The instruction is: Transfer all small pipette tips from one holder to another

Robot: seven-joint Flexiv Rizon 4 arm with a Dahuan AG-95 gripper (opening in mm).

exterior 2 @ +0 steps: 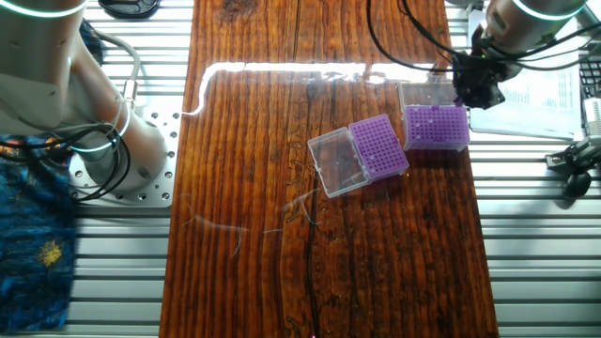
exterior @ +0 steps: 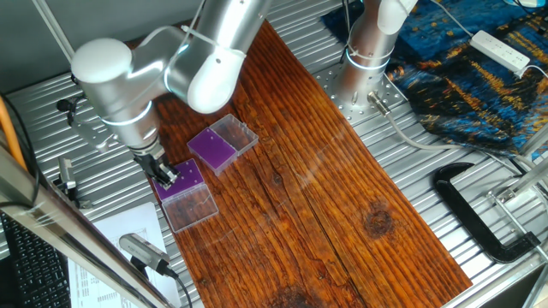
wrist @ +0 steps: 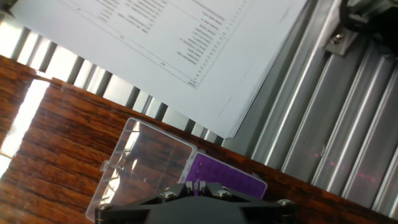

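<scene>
Counter point(exterior: 325, 205): dark wood planks on a ribbed metal bench.

Near box point(exterior 2: 437, 127): purple grid top, clear lid point(exterior 2: 424, 94) hinged open flat beside it. It sits at the counter edge next to a printed sheet point(wrist: 180, 43). In the hand view the lid point(wrist: 146, 165) lies left of the purple grid point(wrist: 227, 180).

Far box point(exterior 2: 379, 147): purple grid top, clear lid point(exterior 2: 337, 164) open flat beside it, set at an angle nearer the middle of the counter, close to the near box but apart from it.

Tips: too small to make out on either grid in any view.

Claw point(exterior 2: 477, 89): black, low over the near box at its lid-side edge. In the hand view the fingertips point(wrist: 200, 185) stand close together, almost touching, just above the purple grid; whether they hold a tip cannot be told.

Arm point(exterior: 163, 64): silver, bent over the boxes.
</scene>
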